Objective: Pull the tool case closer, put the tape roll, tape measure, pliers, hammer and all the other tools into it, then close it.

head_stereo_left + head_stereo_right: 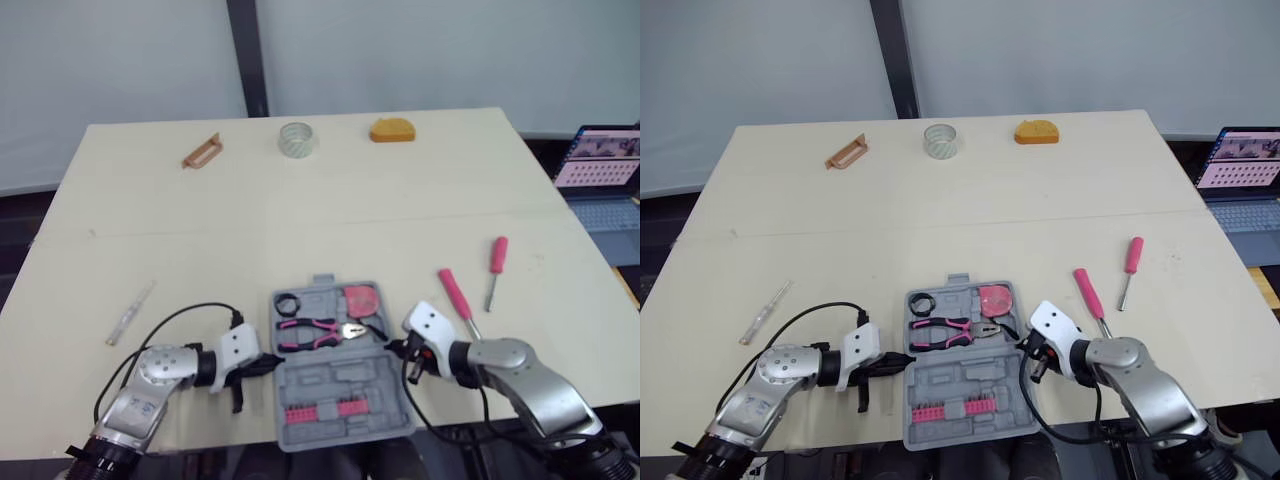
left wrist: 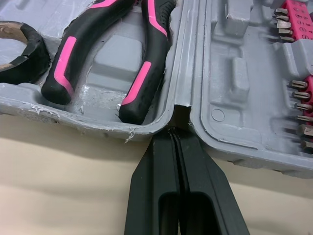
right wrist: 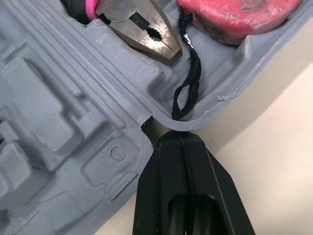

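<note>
- Left fingers (image 2: 168, 147): black, wedge-shaped, clenched flat against each other with nothing between. Their tips butt the hinge notch on one side of the tool case (image 1: 335, 385).
- Right fingers (image 3: 171, 147): likewise clenched and empty, tips at the opposite hinge notch.
- Tool case: grey moulded plastic, lying open at lower centre of the pale desk (image 1: 300, 220).
- Upper tray holds pink-and-black pliers (image 1: 315, 333), a pink tape measure (image 1: 360, 299) and a black ring (image 1: 288, 302). Lower tray holds a pink bit strip (image 1: 325, 411).
- Loose on the desk: a pink-handled screwdriver (image 1: 455, 295) and a hammer at right, a clear tape roll (image 1: 298, 139) and an orange block (image 1: 392, 130) at top.
</note>
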Robot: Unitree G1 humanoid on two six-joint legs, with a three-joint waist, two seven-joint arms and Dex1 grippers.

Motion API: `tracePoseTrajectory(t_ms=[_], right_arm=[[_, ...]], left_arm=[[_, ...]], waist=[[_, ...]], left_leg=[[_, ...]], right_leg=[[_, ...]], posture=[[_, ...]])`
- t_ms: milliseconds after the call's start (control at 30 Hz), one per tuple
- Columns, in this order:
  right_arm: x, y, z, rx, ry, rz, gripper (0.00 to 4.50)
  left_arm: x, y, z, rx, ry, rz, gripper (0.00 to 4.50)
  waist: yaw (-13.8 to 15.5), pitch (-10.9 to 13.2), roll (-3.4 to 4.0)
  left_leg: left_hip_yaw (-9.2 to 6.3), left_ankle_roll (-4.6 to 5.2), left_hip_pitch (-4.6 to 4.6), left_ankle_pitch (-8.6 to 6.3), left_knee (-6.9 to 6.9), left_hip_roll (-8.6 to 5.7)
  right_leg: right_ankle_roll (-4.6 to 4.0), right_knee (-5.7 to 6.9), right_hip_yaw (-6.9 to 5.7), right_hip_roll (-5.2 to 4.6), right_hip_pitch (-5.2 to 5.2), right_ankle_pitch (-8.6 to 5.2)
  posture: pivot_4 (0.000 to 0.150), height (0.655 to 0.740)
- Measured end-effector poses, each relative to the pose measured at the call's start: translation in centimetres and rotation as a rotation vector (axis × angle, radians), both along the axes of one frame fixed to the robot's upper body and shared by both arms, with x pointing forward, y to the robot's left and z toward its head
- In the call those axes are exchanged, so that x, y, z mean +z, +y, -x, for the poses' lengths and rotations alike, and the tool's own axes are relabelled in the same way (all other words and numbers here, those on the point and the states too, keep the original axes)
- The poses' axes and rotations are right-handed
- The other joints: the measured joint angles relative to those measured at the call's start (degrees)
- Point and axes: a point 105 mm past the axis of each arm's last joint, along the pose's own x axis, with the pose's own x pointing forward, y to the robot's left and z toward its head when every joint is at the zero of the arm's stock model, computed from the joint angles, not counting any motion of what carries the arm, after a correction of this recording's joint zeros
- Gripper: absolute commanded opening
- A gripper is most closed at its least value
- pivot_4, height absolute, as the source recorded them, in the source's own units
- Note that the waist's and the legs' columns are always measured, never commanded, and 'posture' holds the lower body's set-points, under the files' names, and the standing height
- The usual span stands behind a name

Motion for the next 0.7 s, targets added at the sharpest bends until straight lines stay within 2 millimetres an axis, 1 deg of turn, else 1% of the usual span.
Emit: tracePoseTrajectory(t_ms=[267, 567, 700], right_arm=[[0.0, 0.0, -0.5, -0.021, -0.013, 0.005, 0.00], [0.0, 0.0, -0.7, -0.035, -0.020, 0.000, 0.00], [0.0, -0.1, -0.9, -0.045, -0.026, 0.000, 0.00]], left_arm=[[0.1, 0.0, -0.6, 0.012, -0.004, 0.009, 0.05], [0.2, 0.0, -1.4, 0.030, -0.022, 0.012, 0.05], [0.5, -0.1, -2.2, 0.036, -0.033, 0.014, 0.05]], waist=[[0.0, 0.0, 0.00], [0.0, 0.0, 0.00], [0.0, 0.0, 0.00]], left_leg=[[0.00, 0.00, 0.00, 0.00, 0.00, 0.00], [0.00, 0.00, 0.00, 0.01, 0.00, 0.00], [0.00, 0.00, 0.00, 0.01, 0.00, 0.00]], right_leg=[[0.00, 0.01, 0.00, 0.00, 0.00, 0.00], [0.00, 0.01, 0.00, 0.00, 0.00, 0.00], [0.00, 0.01, 0.00, 0.00, 0.00, 0.00]], posture=[[0.150, 0.7400], [0.150, 0.7400], [0.150, 0.7400]])
